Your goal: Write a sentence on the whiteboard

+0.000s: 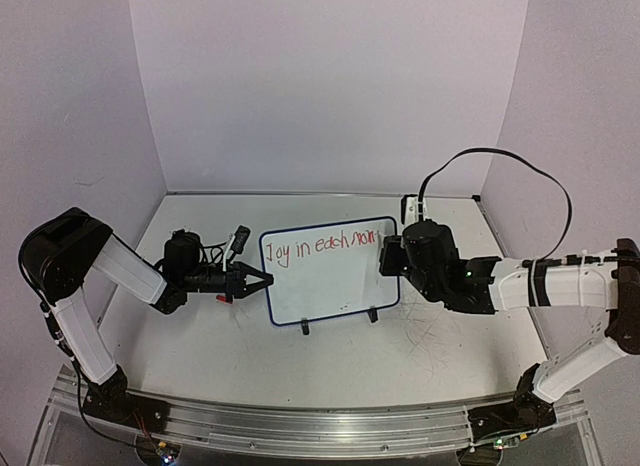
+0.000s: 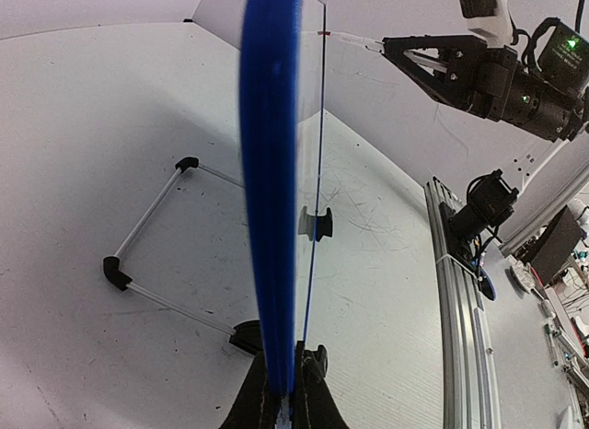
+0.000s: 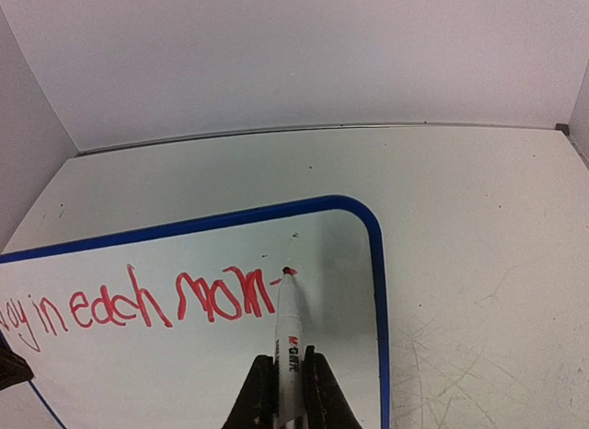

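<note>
Whiteboard stands upright on its two black feet, roughly mid-bench, between the two arms, written face toward the near edge. Left fingers are clamped on the blue rim at the board's left edge, rim pinched between them. Right fingers are closed around a marker with a white barrel and red tip, which points up the board face. The tip touches the board near its top right corner, just right of the last red stroke. The sentence runs along the top of the board in red and reads "Joy in each mom"; rest not yet written. Right arm reaches in from the bench's right edge, left arm from the left edge.
</note>
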### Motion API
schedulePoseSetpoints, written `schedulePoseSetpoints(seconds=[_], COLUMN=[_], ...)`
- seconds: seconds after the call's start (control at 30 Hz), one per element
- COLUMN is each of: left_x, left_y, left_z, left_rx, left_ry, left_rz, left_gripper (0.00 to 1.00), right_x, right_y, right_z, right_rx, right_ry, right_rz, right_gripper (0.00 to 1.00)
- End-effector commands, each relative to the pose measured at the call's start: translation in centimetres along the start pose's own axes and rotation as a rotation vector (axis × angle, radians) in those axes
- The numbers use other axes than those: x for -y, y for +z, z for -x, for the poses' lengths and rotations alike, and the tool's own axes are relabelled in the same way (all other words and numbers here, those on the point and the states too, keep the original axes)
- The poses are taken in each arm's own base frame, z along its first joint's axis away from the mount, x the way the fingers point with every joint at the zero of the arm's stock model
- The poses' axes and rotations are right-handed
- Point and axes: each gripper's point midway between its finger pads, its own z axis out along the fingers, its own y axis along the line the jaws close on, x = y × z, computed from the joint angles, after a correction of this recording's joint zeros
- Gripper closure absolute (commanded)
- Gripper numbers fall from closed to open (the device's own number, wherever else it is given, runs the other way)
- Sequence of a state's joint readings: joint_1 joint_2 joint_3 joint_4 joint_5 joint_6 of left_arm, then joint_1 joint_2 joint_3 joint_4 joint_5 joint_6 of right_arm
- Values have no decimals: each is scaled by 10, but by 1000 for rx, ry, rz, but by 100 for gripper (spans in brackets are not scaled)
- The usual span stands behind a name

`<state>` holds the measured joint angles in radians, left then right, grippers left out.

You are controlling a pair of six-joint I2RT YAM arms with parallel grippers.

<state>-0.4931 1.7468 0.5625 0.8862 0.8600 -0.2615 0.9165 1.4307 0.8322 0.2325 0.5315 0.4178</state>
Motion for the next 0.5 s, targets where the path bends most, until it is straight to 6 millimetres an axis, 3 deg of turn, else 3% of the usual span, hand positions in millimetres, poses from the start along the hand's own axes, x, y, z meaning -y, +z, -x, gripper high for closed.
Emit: schedulePoseSetpoints(seconds=[0.0, 0.47], left_x=[-11, -11], left_y=[1, 1], left_z=[-4, -4], left_rx=[-20, -21], left_ry=[14, 14], left_rz=[69, 69], left_gripper=[100, 100], right_x=[-9, 3], right_y=[3, -4], right_z=[14, -10], right_rx=[26, -44], right_ry=[21, 29], right_rz=[30, 22], right_gripper=[100, 100])
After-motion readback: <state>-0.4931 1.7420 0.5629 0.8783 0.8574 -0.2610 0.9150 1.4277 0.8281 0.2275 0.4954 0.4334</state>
